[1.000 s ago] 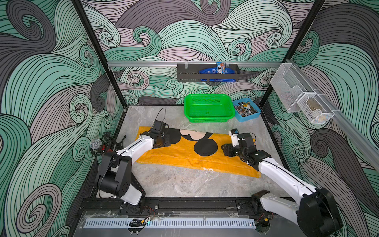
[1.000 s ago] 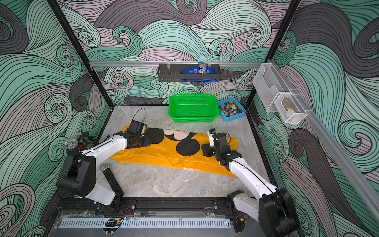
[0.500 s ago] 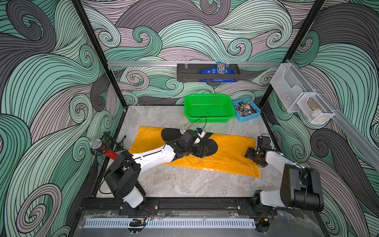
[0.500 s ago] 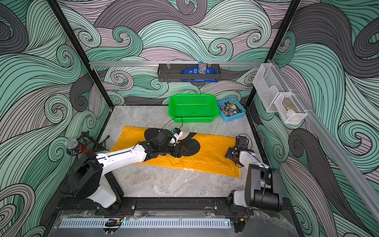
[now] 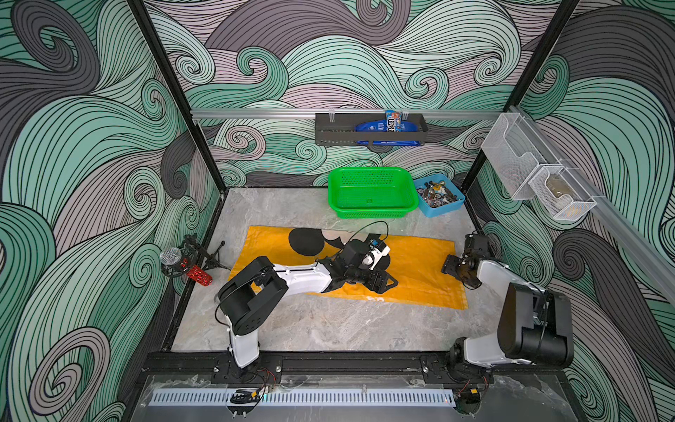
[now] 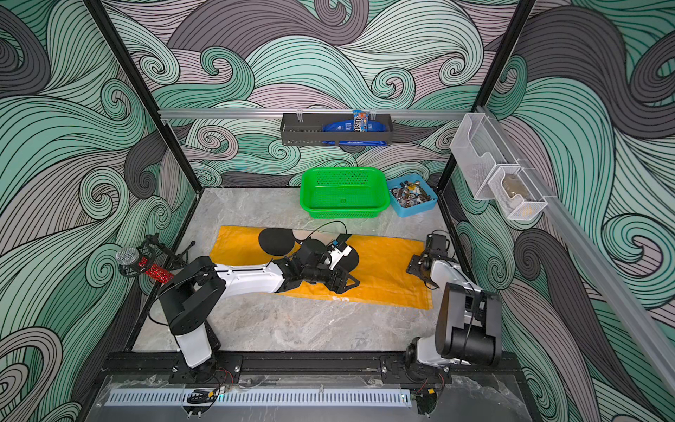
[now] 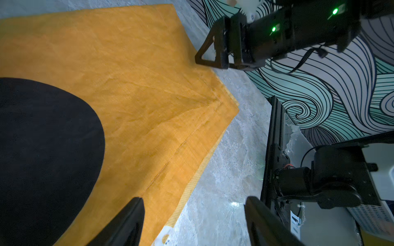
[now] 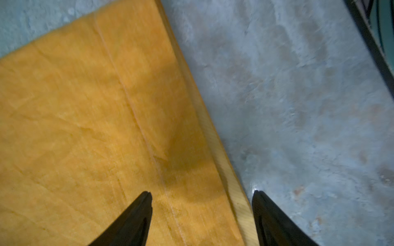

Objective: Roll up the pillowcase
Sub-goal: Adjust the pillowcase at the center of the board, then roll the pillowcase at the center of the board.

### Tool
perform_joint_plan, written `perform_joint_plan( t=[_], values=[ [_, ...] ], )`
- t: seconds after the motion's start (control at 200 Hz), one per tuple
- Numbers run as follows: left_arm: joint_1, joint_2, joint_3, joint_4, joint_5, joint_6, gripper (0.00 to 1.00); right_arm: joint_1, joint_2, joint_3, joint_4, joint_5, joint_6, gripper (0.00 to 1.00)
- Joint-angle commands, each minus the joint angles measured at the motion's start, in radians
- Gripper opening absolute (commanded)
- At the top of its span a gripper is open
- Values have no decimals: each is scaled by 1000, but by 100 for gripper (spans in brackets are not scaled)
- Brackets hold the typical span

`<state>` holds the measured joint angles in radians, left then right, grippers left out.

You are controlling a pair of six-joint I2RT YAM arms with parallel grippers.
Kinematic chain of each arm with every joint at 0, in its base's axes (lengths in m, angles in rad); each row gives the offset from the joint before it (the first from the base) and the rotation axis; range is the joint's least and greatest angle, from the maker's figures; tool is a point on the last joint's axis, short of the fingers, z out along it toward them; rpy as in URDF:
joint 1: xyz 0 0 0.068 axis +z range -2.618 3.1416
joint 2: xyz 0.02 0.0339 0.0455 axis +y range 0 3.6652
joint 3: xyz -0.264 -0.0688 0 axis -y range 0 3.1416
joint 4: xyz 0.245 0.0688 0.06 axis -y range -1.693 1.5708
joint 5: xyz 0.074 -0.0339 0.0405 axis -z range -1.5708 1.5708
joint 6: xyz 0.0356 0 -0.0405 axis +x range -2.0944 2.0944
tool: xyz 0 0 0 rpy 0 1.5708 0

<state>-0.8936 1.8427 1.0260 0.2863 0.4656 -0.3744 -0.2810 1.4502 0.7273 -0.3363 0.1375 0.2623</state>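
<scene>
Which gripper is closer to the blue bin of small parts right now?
Right. The right gripper hovers at the pillowcase's short edge, in front of the blue bin. The left gripper is over the pillowcase's middle, near its front edge, farther away.

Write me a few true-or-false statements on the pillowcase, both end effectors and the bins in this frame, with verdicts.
1. The pillowcase lies spread flat on the table, not yet rolled. True.
2. The right end effector is shut on the pillowcase. False: it is open, its jaws straddling the short edge.
3. The left end effector is open. True.
4. The green basket is full. False: it looks empty; small parts sit in the blue bin beside it.
5. The black print faces down. False: it shows on top.
</scene>
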Motion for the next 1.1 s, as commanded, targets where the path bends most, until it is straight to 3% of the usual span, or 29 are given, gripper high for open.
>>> perform_joint_plan(
  t=[0.0, 0.12, 0.445, 0.51, 0.635, 0.85, 0.986, 1.096],
  values=[
    [-7, 21, 45, 36, 54, 12, 78, -41, 27, 24, -16, -64, -57, 77],
    [-7, 27, 60, 33, 65, 25, 79, -46, 68, 48, -15, -134, -103, 76],
    [-7, 32, 61, 73, 113, 14, 87, -73, 198, 91, -19, -185, -167, 69],
    [-7, 34, 60, 84, 117, 5, 97, -73, 215, 92, -17, -221, -172, 64],
    [-6, 40, 60, 100, 128, -8, 98, -63, 239, 93, -18, -265, -178, 48],
    [4, 32, 38, 100, 134, -7, 99, 14, 256, 102, -20, -181, -171, 40],
    [7, 27, 19, 103, 138, -13, 99, 19, 258, 100, -18, -179, -164, 12],
    [10, 22, 8, 101, 140, -17, 99, 18, 214, 106, -30, -150, -170, 6]
  ],
)
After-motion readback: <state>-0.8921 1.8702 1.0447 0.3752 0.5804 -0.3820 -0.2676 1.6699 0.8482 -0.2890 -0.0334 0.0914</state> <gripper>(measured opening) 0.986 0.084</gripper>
